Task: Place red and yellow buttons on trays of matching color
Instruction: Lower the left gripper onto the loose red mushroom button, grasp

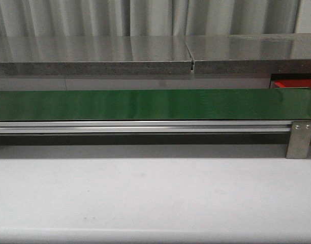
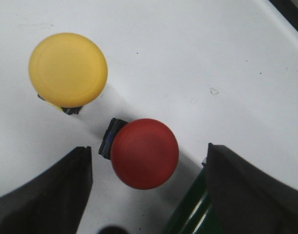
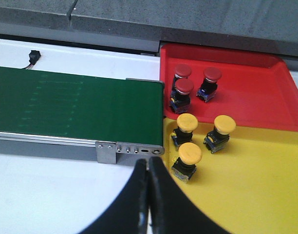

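White table (image 1: 145, 198) carries a long green belt (image 1: 145, 104) before grey curtains (image 1: 145, 15). Left pincer (image 2: 146, 195), fingers apart, hovers over a red button (image 2: 145, 153) beside a yellow button (image 2: 68, 69). Right pincer (image 3: 148, 195), fingers together, faces the red tray (image 3: 246, 92) and yellow tray (image 3: 251, 185), each holding three matching buttons.
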Available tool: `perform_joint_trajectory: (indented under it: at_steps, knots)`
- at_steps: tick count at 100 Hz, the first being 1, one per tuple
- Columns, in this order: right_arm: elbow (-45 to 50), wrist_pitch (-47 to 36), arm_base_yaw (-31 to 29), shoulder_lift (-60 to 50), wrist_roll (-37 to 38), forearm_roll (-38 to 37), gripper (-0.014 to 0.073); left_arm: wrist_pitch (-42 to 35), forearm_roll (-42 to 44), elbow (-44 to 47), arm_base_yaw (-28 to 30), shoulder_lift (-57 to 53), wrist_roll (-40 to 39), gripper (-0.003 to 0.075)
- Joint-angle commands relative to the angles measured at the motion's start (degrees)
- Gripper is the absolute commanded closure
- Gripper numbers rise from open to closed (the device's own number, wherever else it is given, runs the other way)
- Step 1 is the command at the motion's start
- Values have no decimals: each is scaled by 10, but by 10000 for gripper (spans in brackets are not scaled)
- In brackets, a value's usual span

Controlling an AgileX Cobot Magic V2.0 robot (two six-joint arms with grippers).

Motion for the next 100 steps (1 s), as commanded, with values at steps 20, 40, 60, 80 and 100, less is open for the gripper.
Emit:
perform_joint_trajectory:
  at_steps: [20,40,60,80,100]
  knots:
    - [-13,-38,-2,2,-7,2,668,-41,-21,-18,2,-11,-7,227]
    - [-13,-38,-2,2,-7,2,668,-46,-29,-18,2,-1,-7,277]
    - [-13,-38,-2,2,-7,2,668,-52,-30,-18,2,-1,-7,483]
    - [-13,-38,-2,2,-7,2,668,-55,-30,-18,2,-6,-7,519]
    - [-13,-38,-2,2,-7,2,668,-43,-25,-18,2,-27,12,519]
